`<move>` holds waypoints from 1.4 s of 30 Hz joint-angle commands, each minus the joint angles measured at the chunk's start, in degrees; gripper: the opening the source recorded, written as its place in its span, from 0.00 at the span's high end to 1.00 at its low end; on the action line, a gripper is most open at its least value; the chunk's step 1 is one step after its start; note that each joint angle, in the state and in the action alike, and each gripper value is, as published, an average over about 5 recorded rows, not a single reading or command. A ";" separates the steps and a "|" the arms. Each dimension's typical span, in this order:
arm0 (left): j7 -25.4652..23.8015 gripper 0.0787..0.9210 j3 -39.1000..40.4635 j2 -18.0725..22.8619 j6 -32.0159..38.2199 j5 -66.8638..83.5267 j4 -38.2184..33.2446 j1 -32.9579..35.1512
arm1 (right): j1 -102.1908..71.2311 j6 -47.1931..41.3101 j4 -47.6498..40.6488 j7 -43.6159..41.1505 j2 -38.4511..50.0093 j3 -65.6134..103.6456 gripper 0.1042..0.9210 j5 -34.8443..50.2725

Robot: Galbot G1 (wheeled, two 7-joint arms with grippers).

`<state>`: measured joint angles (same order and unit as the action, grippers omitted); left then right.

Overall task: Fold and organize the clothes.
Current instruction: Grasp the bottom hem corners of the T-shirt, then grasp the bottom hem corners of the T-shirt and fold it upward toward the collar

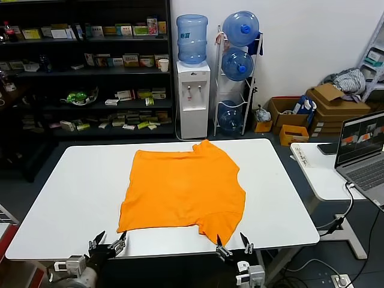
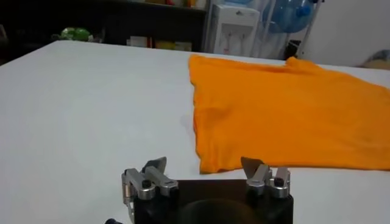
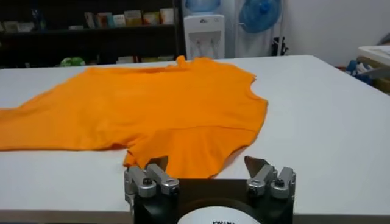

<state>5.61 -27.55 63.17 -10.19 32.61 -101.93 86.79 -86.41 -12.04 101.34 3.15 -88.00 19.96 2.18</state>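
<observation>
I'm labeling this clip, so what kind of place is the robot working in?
Probably an office or lab storeroom used as a test space. Behind the white table holding the orange T-shirt stand a water dispenser, a rack of spare water bottles, dark shelves of boxed goods, and cardboard boxes.

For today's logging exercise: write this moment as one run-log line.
T-shirt: spread flat on table, unfolded | left claw: open, near edge | right claw: open, by near sleeve
</observation>
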 commanded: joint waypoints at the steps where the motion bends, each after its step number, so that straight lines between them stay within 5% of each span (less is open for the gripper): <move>1: -0.05 0.14 1.79 1.44 1.06 -0.72 8.17 -6.66 | 3.74 -0.14 -5.02 0.38 -1.71 -0.53 0.27 -0.96; 21: 1.46 0.79 2.51 1.28 2.24 1.36 0.73 -1.38 | -4.09 3.82 4.98 0.07 2.29 -1.73 0.96 1.72; 28: 2.09 0.98 2.67 0.90 2.12 4.01 -2.87 0.70 | -8.71 4.76 10.49 1.67 5.52 -1.76 0.98 5.09; 37: 6.06 0.99 -0.33 -3.48 0.94 9.43 -13.07 9.71 | -20.93 6.57 21.17 5.80 12.93 0.89 0.98 9.06; 42: 8.23 0.99 -1.47 -4.55 1.02 12.11 -16.81 12.78 | -13.29 5.11 20.13 7.88 12.91 1.75 0.98 12.73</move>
<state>11.12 -27.51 60.84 -9.10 40.77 -111.43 93.63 -100.02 -6.89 117.10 8.21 -78.47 20.50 10.63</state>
